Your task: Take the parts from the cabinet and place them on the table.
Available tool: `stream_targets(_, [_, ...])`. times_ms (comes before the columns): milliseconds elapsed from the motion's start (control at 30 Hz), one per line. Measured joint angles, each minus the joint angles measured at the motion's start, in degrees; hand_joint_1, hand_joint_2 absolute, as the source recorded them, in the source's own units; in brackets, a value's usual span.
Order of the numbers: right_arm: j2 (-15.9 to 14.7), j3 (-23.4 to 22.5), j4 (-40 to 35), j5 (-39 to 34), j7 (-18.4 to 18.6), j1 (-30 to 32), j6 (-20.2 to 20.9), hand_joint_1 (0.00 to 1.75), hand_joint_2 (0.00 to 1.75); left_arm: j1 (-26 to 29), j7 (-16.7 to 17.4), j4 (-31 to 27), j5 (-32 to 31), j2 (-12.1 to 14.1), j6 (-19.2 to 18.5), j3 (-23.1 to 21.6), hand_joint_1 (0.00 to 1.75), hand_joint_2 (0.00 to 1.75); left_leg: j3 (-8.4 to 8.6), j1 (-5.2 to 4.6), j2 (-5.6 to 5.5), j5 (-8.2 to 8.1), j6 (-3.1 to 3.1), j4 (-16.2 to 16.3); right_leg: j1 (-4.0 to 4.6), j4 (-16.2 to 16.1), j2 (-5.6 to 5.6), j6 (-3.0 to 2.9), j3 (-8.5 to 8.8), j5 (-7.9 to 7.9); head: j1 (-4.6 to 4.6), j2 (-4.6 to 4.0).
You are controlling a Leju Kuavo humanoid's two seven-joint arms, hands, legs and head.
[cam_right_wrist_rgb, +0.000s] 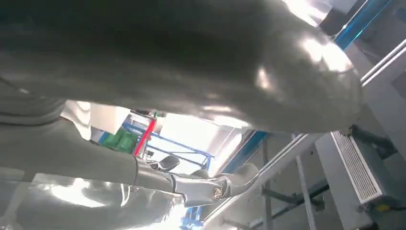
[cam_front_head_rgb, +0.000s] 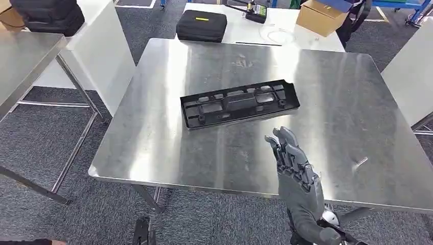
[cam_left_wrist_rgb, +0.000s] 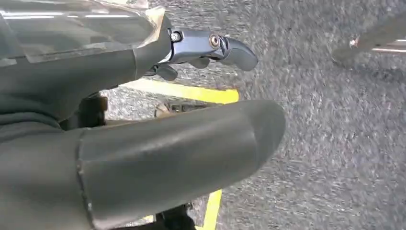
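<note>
A long black plastic part (cam_front_head_rgb: 240, 103) with ribs and cut-outs lies flat near the middle of the steel table (cam_front_head_rgb: 153, 148). My right hand (cam_front_head_rgb: 293, 163) hovers over the table's near edge, just short of the part, with its fingers stretched out and apart and nothing in it. The right wrist view looks upward past the thumb (cam_right_wrist_rgb: 191, 57) and a finger (cam_right_wrist_rgb: 210, 189). My left hand (cam_left_wrist_rgb: 143, 143) hangs low over grey carpet, its thumb and a finger (cam_left_wrist_rgb: 215, 48) extended, with nothing held.
A black case (cam_front_head_rgb: 201, 24), a cardboard box (cam_front_head_rgb: 320, 16) and a small device lie on a white table behind. A second steel table (cam_front_head_rgb: 20, 66) stands at the left. White panels flank the table. A yellow floor line (cam_left_wrist_rgb: 191, 92) runs under the left hand.
</note>
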Motion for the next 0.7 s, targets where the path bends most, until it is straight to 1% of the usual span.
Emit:
stream_targets(33, [0.09,0.26,0.07,0.00,0.09,-0.15,-0.17,0.00,0.00,-0.01,0.02,0.00,0.07,0.04,0.00,0.00,0.00,0.00,0.00,-0.03,-0.10,0.07,-0.05,0.01,0.01,-2.73,0.00,0.41,1.68,1.21,0.02,-0.02])
stream_targets(67, [0.20,0.53,0.07,0.00,0.07,-0.36,-0.35,0.00,0.00,-0.02,0.02,0.00,0.11,0.07,0.00,0.00,0.00,0.00,0.03,-0.05,-0.23,0.12,-0.13,0.05,0.01,-8.27,0.00,0.85,4.71,3.33,0.00,-0.02])
stream_targets(100, [0.31,0.72,0.09,0.00,0.07,-0.64,-0.39,0.00,0.00,-0.04,0.02,0.00,0.22,0.07,0.00,0.00,0.00,0.00,0.03,-0.07,-0.31,0.19,-0.24,0.16,0.02,-14.25,-0.01,1.04,7.91,5.31,0.02,-0.02])
stream_targets(133, [0.39,0.94,0.09,-0.04,0.09,-0.97,-0.41,0.00,0.00,-0.05,0.02,0.00,0.24,0.07,0.07,0.00,0.00,0.00,-0.10,-0.15,-0.31,0.23,-0.39,0.33,0.08,-18.60,-0.02,0.71,10.13,6.06,0.02,-0.02])
stream_targets(167, [0.53,1.07,0.09,-0.18,0.18,-1.16,-0.44,0.00,0.00,-0.07,0.02,-0.02,0.33,0.09,0.22,0.00,0.00,0.00,-0.31,-0.65,-0.32,0.14,-0.68,0.62,0.58,-18.92,0.05,0.02,10.35,6.39,-0.04,0.00])
stream_targets(267, [0.92,1.23,0.42,-0.88,1.19,-2.13,-0.30,0.00,0.00,-0.06,0.00,-0.02,0.90,0.22,0.55,0.02,0.00,0.00,-0.54,-0.46,-0.23,0.71,-1.57,0.50,0.75,-18.78,0.13,-0.94,10.03,6.96,-0.09,-0.02])
stream_targets(300, [1.22,1.42,0.55,-1.16,1.62,-2.80,-0.05,0.00,0.00,-0.11,-0.02,-0.02,0.94,0.35,0.63,0.04,0.00,0.00,-0.83,-0.34,-0.27,0.34,-1.84,0.83,-0.33,-19.16,0.09,-1.56,10.02,7.40,-0.07,-0.02])
stream_targets(333, [1.51,1.60,0.66,-1.44,1.97,-3.61,0.22,0.00,0.00,-0.13,-0.04,-0.04,1.05,0.37,0.68,0.04,0.00,0.00,-1.20,-0.21,-0.29,-1.08,-2.38,2.10,-0.32,-19.16,0.07,-1.82,9.91,7.57,-0.13,-0.02])
stream_targets(367, [1.79,1.71,0.79,-1.64,2.30,-4.22,0.48,0.00,0.00,-0.14,-0.07,-0.04,1.20,0.44,0.70,0.04,0.00,0.00,-2.37,0.00,-0.30,-3.49,-2.77,5.10,-0.38,-19.15,0.01,-2.19,9.74,7.79,-0.22,0.00])
stream_targets(400, [2.05,1.86,0.96,-1.86,2.67,-4.75,0.72,0.00,0.00,-0.14,-0.07,-0.04,1.53,0.57,0.77,0.04,0.00,0.00,-4.21,0.25,-0.30,-6.04,-3.18,9.53,-0.38,-19.14,-0.07,-2.32,9.48,7.94,-0.18,-0.02])
stream_targets(433, [2.16,1.97,1.27,-2.21,2.95,-5.35,0.83,0.00,0.00,-0.09,-0.07,-0.04,1.62,0.72,0.76,0.04,0.00,0.00,-6.40,0.56,-0.29,-8.44,-3.59,14.69,-0.37,-19.11,-0.16,-2.44,9.11,8.12,-0.22,0.00])
stream_targets(467, [2.23,1.99,1.60,-2.43,3.22,-5.93,0.92,0.00,0.00,-0.05,-0.07,-0.04,1.73,0.83,0.76,0.07,0.00,0.00,-7.72,0.84,-0.28,-9.59,-3.89,18.10,-0.37,-19.09,-0.19,-2.18,8.81,8.30,-0.20,0.00])
stream_targets(500, [2.25,2.01,2.05,-2.60,3.33,-6.48,1.05,0.00,0.00,-0.05,-0.07,-0.04,1.90,1.00,0.76,0.11,0.00,0.00,-7.63,1.08,-0.27,-9.27,-4.08,18.54,-0.45,-19.07,-0.19,-1.95,8.60,8.46,-0.20,-0.02])
stream_targets(533, [2.27,1.99,2.36,-2.73,3.43,-6.91,1.12,0.00,0.00,-0.09,-0.07,-0.07,1.99,1.09,0.76,0.13,0.00,0.00,-6.21,1.33,-0.23,-7.86,-4.21,16.36,-0.59,-18.99,-0.19,-1.75,8.44,8.59,-0.20,0.00])
stream_targets(567, [2.30,1.99,2.65,-2.80,3.50,-7.34,1.20,0.00,0.00,-0.12,-0.07,-0.09,2.01,1.22,0.74,0.15,0.00,0.00,-3.61,1.60,-0.20,-5.77,-4.37,12.06,-0.79,-18.91,-0.18,-1.60,8.39,8.68,-0.20,0.00])
stream_targets(600, [2.34,1.99,2.95,-2.89,3.50,-7.79,1.27,0.00,0.00,-0.19,-0.07,-0.18,2.01,1.33,0.63,0.20,0.00,0.00,-0.18,1.86,-0.19,-3.42,-4.53,6.32,-0.98,-18.77,-0.18,-1.45,8.37,8.73,-0.20,-0.02])
stream_targets(633, [2.36,1.99,3.17,-2.97,3.50,-8.26,1.29,0.00,0.00,-0.32,-0.07,-0.18,2.01,1.40,0.55,0.20,0.00,0.00,2.43,2.18,-0.25,-2.62,-4.80,1.57,-0.85,-18.54,-0.20,-1.29,8.30,8.79,-0.20,-0.02])
stream_targets(667, [2.38,1.99,3.36,-2.97,3.50,-8.76,1.29,0.00,0.00,-0.48,-0.07,-0.17,2.01,1.42,0.48,0.20,0.00,0.00,2.55,1.60,-0.63,-2.93,-4.47,1.05,-0.34,-18.35,-0.18,-0.74,7.89,8.88,-0.18,-0.02])
stream_targets(700, [2.41,1.99,3.56,-2.99,3.63,-9.13,1.29,0.00,0.00,-0.53,-0.05,-0.20,2.01,1.49,0.48,0.20,0.00,0.00,2.09,1.50,-0.63,-2.66,-3.92,1.21,-0.35,-18.43,-0.16,-0.29,7.66,9.20,0.00,-0.02])
